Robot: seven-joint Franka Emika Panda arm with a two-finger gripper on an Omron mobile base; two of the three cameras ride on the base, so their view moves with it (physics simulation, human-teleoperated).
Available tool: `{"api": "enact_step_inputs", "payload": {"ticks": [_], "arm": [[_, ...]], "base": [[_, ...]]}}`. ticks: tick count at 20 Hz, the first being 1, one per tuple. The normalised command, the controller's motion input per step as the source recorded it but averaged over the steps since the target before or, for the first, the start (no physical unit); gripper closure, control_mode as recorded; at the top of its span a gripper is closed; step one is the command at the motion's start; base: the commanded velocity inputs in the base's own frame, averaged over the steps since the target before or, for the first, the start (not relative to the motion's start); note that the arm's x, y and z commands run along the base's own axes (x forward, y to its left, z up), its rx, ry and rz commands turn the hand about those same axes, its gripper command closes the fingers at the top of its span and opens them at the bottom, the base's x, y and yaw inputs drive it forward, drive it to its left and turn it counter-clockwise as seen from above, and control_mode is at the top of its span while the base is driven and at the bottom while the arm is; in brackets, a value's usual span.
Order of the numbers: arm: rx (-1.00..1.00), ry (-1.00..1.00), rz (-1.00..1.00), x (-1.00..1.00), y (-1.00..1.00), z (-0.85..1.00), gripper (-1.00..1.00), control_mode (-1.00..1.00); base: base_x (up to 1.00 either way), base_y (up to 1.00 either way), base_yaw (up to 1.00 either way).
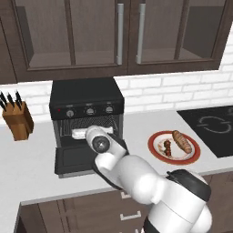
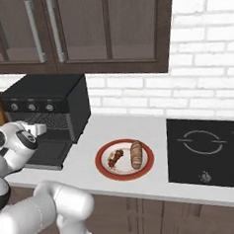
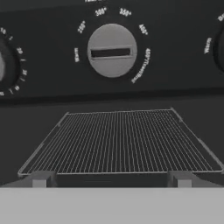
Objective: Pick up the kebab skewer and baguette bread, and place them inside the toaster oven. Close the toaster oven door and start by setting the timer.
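My two dark fingertips [image 3: 39,180] spread apart, empty, before boxy black toaster oven [image 1: 86,98], round grey middle knob [image 3: 111,50] ringed with "300", "350", "400", silver wire rack [image 3: 120,142] below.

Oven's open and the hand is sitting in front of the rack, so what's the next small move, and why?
Probably lower the pincer to the front edge of the wire rack to grip it. The pincer is open and empty, the wire rack is bare, and the kebab skewer and baguette bread both lie on the plate.
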Motion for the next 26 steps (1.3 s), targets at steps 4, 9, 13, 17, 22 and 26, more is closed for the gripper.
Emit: {"api": "enact_step_inputs", "payload": {"ticks": [4, 9, 13, 17, 22, 26], "arm": [[0.04, 0.00, 0.00, 0.44, 0.23, 0.00, -1.00, -1.00], [0.01, 0.00, 0.00, 0.36, 0.10, -0.25, -1.00, -1.00], [0.00, 0.01, 0.00, 0.34, 0.02, -0.20, -1.00, -1.00], [0.00, 0.03, 0.00, 0.28, 0.00, -0.06, -1.00, -1.00], [0.00, 0.13, 0.00, 0.13, 0.04, -0.14, -1.00, -1.00], [-0.03, 0.12, 0.00, 0.27, 0.09, -0.02, -1.00, -1.00]], "base": [[0.00, 0.00, 0.00], [0.00, 0.00, 0.00], [0.00, 0.00, 0.00], [0.00, 0.00, 0.00], [0.00, 0.00, 0.00], [0.00, 0.00, 0.00]]}}
